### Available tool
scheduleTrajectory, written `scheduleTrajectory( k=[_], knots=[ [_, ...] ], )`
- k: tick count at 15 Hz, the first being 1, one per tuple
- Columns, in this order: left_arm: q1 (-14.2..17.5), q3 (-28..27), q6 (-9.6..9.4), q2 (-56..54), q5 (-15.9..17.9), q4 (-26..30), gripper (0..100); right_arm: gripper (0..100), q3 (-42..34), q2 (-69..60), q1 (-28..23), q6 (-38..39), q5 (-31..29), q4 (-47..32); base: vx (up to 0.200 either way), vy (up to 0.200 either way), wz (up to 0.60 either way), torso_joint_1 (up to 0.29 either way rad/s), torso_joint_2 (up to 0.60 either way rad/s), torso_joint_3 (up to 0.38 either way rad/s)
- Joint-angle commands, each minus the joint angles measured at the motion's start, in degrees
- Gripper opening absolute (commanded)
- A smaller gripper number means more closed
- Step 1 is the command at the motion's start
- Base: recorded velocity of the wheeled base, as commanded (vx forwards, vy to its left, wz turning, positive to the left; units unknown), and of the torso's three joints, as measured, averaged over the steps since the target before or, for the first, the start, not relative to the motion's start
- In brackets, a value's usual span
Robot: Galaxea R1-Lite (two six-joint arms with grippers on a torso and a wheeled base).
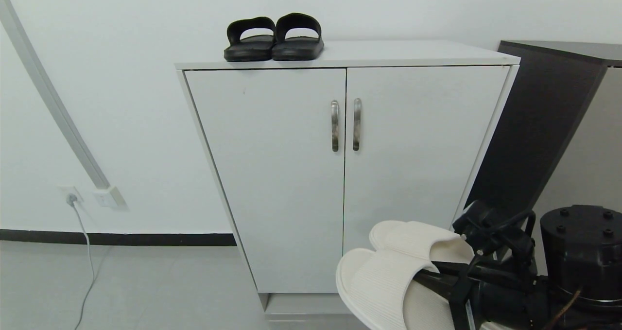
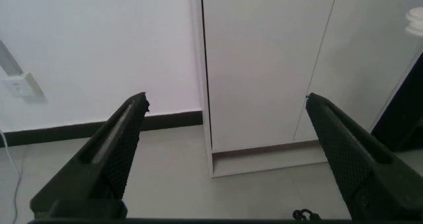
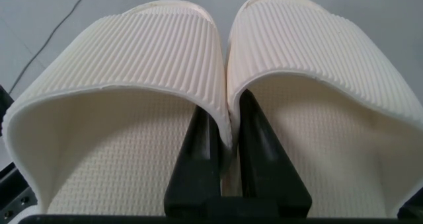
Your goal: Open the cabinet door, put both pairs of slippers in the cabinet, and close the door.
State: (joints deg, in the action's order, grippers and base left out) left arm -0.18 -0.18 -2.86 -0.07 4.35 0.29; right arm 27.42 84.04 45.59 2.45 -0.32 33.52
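The white cabinet (image 1: 291,184) stands against the wall with both doors closed and two metal handles (image 1: 335,125) at the centre seam. A black pair of slippers (image 1: 274,38) rests on its top, left of centre. My right gripper (image 3: 228,141) is shut on the white pair of slippers (image 1: 393,271), one finger inside each slipper, pinching their inner walls together. It holds them low, in front of the right door's bottom. My left gripper (image 2: 225,102) is open and holds nothing, low, facing the cabinet's lower left corner (image 2: 211,154).
A dark cabinet (image 1: 549,126) stands right of the white one. A wall socket with a cable (image 1: 73,201) and a slanted conduit (image 1: 48,96) are on the left wall. Open grey floor (image 1: 121,286) lies left of the cabinet.
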Motion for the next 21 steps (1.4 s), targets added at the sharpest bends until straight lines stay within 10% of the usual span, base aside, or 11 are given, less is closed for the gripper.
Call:
scheduleTrajectory(
  k=[1,5,10,14,21],
  knots=[
    [0.01,-0.08,-0.12,0.07,0.04,0.06,100,0,0.01,0.07,0.02,0.01,0.05,0.05,0.0,0.0,0.0,0.0,0.0,0.0],
    [-0.08,-1.75,0.14,0.95,0.57,-0.03,100,0,-0.17,-0.02,0.11,-0.25,0.05,0.05,0.0,0.0,0.0,0.0,0.0,0.0],
    [-0.61,-11.95,2.07,19.23,9.8,-0.64,100,0,-0.35,-0.11,0.2,-0.34,0.05,0.05,0.0,0.0,0.0,0.001,0.14,0.079],
    [-0.61,-12.3,2.07,32.94,19.03,-8.82,100,0,-0.61,-0.28,0.55,-0.34,0.05,0.05,0.0,0.0,0.0,0.0,0.0,0.0],
    [-5.62,-14.14,2.25,57.38,19.64,-29.03,100,0,-0.7,-0.19,0.9,-0.34,0.14,0.05,0.0,0.0,0.0,0.0,0.0,0.0]
  ],
)
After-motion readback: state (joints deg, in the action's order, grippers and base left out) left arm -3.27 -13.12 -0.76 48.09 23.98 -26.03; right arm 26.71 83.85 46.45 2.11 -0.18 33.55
